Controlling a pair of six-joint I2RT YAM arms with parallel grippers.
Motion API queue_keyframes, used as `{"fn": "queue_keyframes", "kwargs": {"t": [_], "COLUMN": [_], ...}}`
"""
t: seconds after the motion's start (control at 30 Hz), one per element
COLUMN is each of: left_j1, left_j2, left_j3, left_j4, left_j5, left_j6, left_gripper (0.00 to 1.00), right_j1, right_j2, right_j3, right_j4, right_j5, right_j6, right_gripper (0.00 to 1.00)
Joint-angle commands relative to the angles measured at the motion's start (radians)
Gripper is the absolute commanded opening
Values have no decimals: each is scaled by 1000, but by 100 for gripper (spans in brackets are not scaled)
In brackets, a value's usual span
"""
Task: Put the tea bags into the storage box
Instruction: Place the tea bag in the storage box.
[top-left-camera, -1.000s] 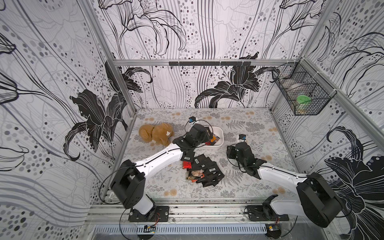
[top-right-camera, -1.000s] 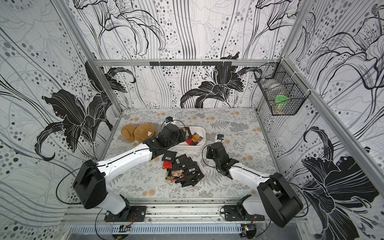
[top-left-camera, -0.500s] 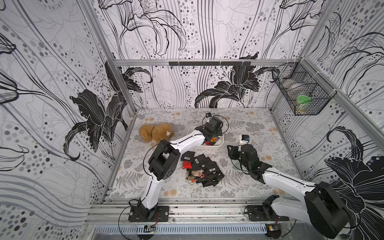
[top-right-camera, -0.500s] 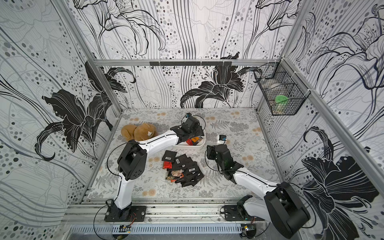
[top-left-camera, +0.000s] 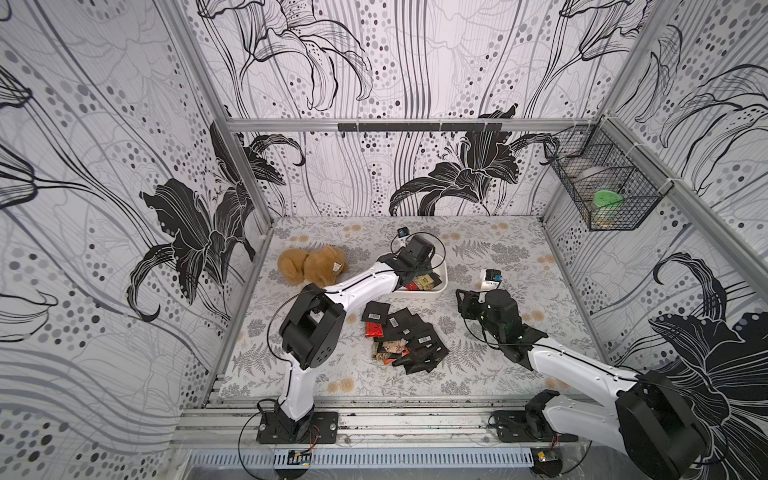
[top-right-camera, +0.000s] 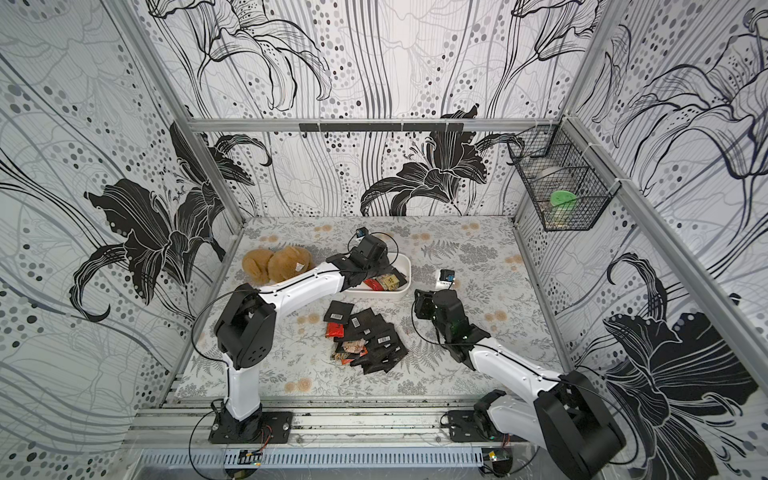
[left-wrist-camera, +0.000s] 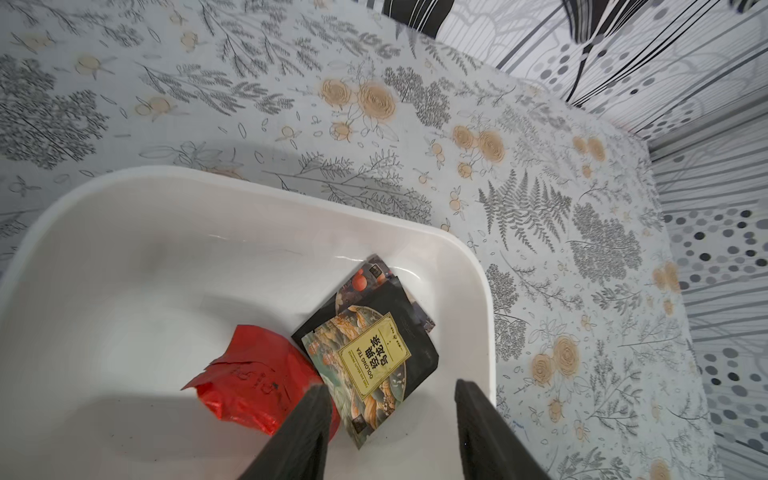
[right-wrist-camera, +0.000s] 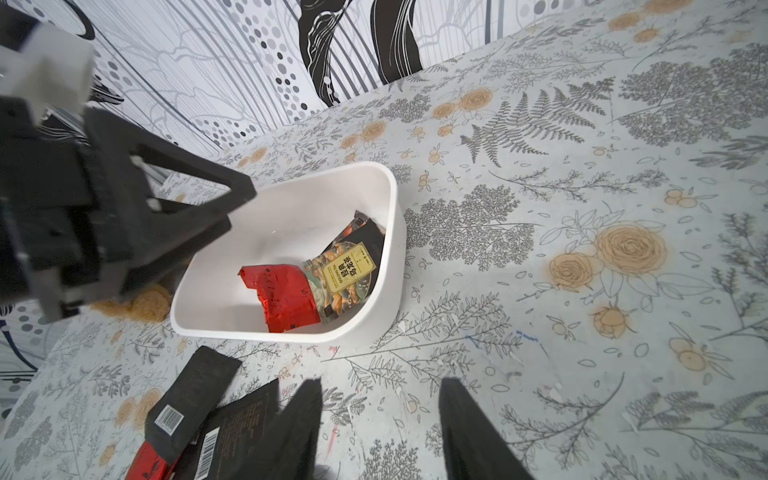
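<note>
The storage box (top-left-camera: 441, 286) (top-right-camera: 406, 281), a white tub, stands mid-table. In it lie a red tea bag (left-wrist-camera: 249, 374) (right-wrist-camera: 282, 295) and a black one with a yellow label (left-wrist-camera: 370, 357) (right-wrist-camera: 349, 270). My left gripper (left-wrist-camera: 390, 386) (right-wrist-camera: 199, 208) hangs open over the box's near right corner with nothing between its fingers. Several more tea bags (top-left-camera: 405, 336) (top-right-camera: 365, 336) (right-wrist-camera: 195, 411), mostly black with barcodes, lie heaped on the mat in front of the box. My right gripper (right-wrist-camera: 380, 384) (top-left-camera: 465, 301) stands open and empty above bare mat, right of the heap.
A brown plush toy (top-left-camera: 311, 266) (top-right-camera: 276, 264) lies left of the box. A black wire basket (top-left-camera: 602, 195) (top-right-camera: 557, 195) with a green-lidded thing hangs on the right wall. Patterned walls close in the mat on three sides.
My left arm has swung from the box's left end out over its right part, and its jaws have gone from shut to open. The right gripper has drifted slightly right.
</note>
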Motion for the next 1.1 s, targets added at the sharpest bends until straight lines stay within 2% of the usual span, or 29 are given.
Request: {"fn": "queue_keyframes", "kwargs": {"t": [0.0, 0.1, 0.3, 0.4, 0.53, 0.67, 0.93, 1.07], "left_j1": [0, -12, -21, 7, 80, 152, 262, 306], "left_j2": [-125, -215, -416, -470, -527, -545, -510, -499], "left_j3": [-93, -210, -493, -586, -732, -835, -926, -954], "left_j4": [56, 86, 173, 154, 239, 318, 419, 442], "left_j5": [17, 49, 19, -46, 17, 71, 170, 213], "left_j6": [15, 4, -44, -66, -92, -107, -89, -81], "left_gripper": [54, 55, 58, 56, 55, 55, 56, 56], "right_j1": [-5, -5, 5, 57, 155, 221, 279, 298], "right_j2": [0, 25, 104, 155, 238, 325, 484, 604], "right_j3": [-11, -8, 30, 68, 143, 212, 359, 498], "right_j4": [52, 95, 115, 98, 56, 29, -65, -196], "right_j5": [-88, -180, -322, -313, -273, -269, -278, -250], "right_j6": [-44, -59, -74, -105, -160, -191, -207, -196], "right_gripper": [51, 51, 50, 50, 50, 49, 46, 39]}}
